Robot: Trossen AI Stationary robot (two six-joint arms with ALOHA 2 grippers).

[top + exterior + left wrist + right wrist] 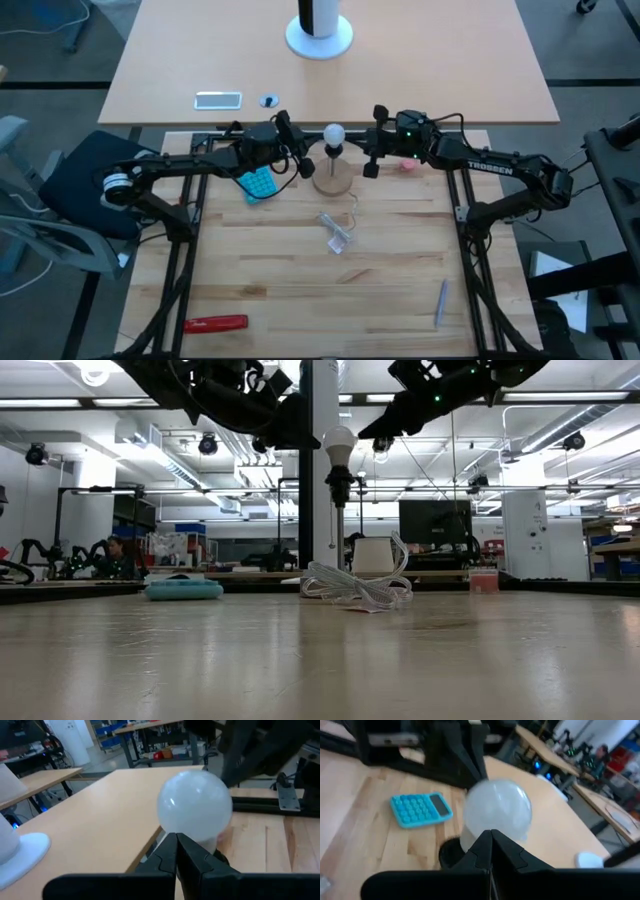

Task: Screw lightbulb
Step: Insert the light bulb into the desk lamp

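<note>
Overhead arrangement: the lightbulb (333, 133) sits upright atop a slim stem rising from a round wooden disc (333, 180) near the far edge of the slatted table (300, 290). The two arms approach it from opposite sides — the left gripper (297, 147) just beside the bulb on its left, the right gripper (374, 140) a little farther off on its right. Neither touches the globe.

Left wrist view: the lightbulb (195, 806) fills the centre, directly ahead of the left gripper (176, 851), whose two dark fingers are pressed together with no gap and nothing between them. Their tips lie just below the globe.

Right wrist view: the lightbulb (497, 815) again stands straight ahead of the right gripper (491, 849), whose fingers likewise meet tip to tip and hold nothing. A blue calculator (420, 809) lies on the table beyond.

Table-level view: the lightbulb (340, 442) stands high on its dark socket and stem — both arms hang above and to either side of it. A coiled white cord (357, 586) lies before the base.

Other items seen from above: a clear plastic wrapper (336, 233), a red-handled tool (215, 323) at the near left, and a grey pen-like object (441, 301) at the near right.
</note>
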